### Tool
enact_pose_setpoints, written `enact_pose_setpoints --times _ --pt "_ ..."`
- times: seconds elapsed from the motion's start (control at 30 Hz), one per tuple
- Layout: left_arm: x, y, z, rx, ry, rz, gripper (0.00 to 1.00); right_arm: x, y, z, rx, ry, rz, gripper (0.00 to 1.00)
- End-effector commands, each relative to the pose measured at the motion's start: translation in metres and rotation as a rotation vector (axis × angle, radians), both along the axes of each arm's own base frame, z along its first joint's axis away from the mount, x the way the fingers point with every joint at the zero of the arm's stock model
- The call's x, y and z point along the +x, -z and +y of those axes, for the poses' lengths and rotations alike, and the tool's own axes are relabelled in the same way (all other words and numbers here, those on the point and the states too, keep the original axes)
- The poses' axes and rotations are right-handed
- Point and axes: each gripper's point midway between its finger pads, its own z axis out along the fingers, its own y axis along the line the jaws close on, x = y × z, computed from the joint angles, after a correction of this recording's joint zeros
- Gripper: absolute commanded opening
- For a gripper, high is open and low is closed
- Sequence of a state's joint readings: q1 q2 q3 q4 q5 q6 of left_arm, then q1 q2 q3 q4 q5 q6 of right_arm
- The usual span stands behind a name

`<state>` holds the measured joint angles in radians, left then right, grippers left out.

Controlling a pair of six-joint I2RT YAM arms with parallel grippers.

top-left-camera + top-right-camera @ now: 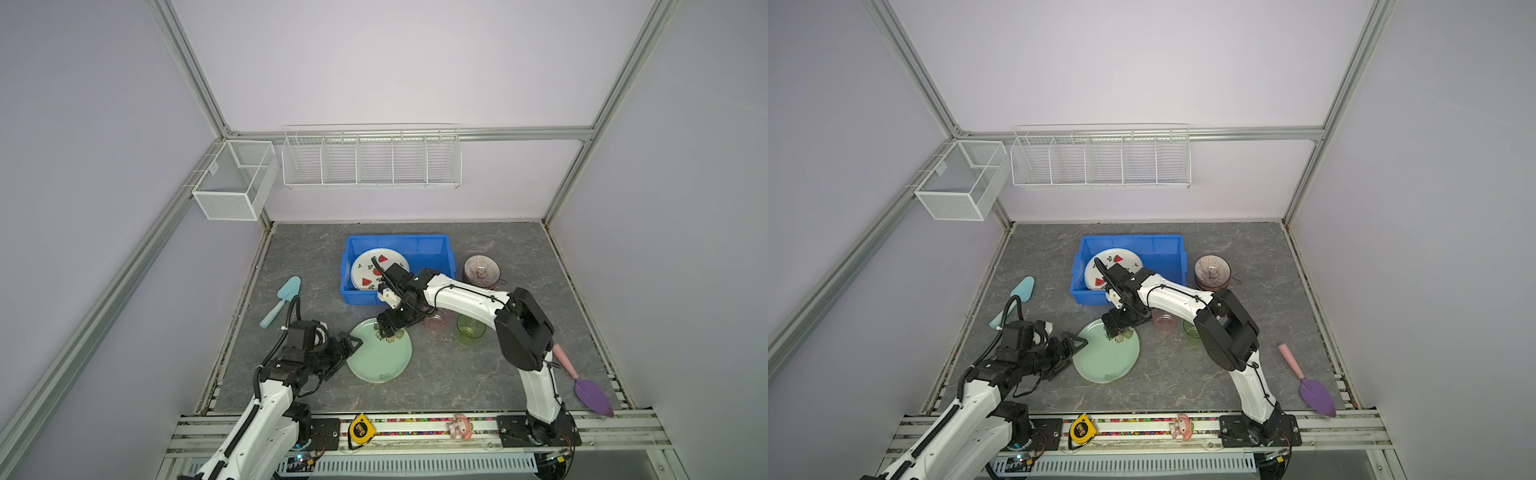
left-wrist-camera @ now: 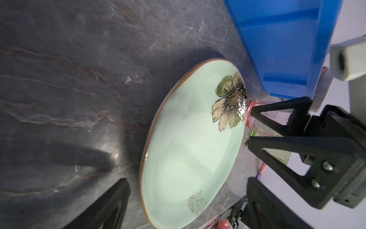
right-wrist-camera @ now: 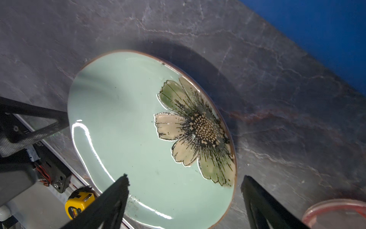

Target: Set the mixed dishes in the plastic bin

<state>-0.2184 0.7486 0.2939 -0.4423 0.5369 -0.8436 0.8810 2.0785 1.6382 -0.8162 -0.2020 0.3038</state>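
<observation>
the blue bin (image 1: 415,240) sits at the middle of the surface (image 1: 457,378), toward the rear edge. a white plate with watermelon slices (image 1: 368,266) is inside it, in its left part, partly hidden by the right arm. whether this plate lies flat or leans, i cannot tell.

the pale green plate (image 1: 380,359) with the flower lies flat on the surface, nearer the front edge, just in front of the bin and apart from it.

the left tool (image 2: 187,179) is low at the plate's left rim with its jaws spread wide, and the plate shows between them in the left wrist view. the right tool (image 3: 185,176) hangs over the plate's far rim, above the flower, its jaws also spread wide and astride that rim. neither tool holds anything. i cannot tell whether either one touches the plate.

a pink cup (image 1: 438,325) and a green cup (image 1: 471,331) stand upright just right of the plate, the pink one partly under the right arm. stacked patterned bowls (image 1: 481,270) stand just right of the bin.

a teal scoop (image 1: 286,293) lies near the left edge, and a purple scoop (image 1: 590,390) lies at the front right corner.
</observation>
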Motion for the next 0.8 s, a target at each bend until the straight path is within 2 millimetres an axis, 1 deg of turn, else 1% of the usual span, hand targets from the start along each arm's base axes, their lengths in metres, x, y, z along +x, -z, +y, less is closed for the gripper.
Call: enact_pose_setpoints --times 0.0,0.13,0.3,0.5,0.77 --pt "0.002 0.002 -0.003 -0.003 0.021 -0.015 0.92 0.003 0.001 -0.003 -0.014 0.016 0.012 0.92" --pt "0.000 0.011 -0.002 0.016 0.026 0.014 0.91 0.001 0.005 -0.002 -0.014 0.018 0.022 0.92" --pt "0.002 0.015 -0.002 0.018 0.026 0.025 0.91 0.002 0.007 -0.003 -0.024 0.023 0.019 0.92" --pt "0.007 0.011 -0.005 -0.005 0.024 0.004 0.90 0.001 0.014 -0.004 -0.033 0.026 0.034 0.92" --pt "0.009 0.008 -0.012 -0.045 0.046 -0.014 0.90 -0.003 0.017 0.002 -0.008 0.024 0.069 0.91"
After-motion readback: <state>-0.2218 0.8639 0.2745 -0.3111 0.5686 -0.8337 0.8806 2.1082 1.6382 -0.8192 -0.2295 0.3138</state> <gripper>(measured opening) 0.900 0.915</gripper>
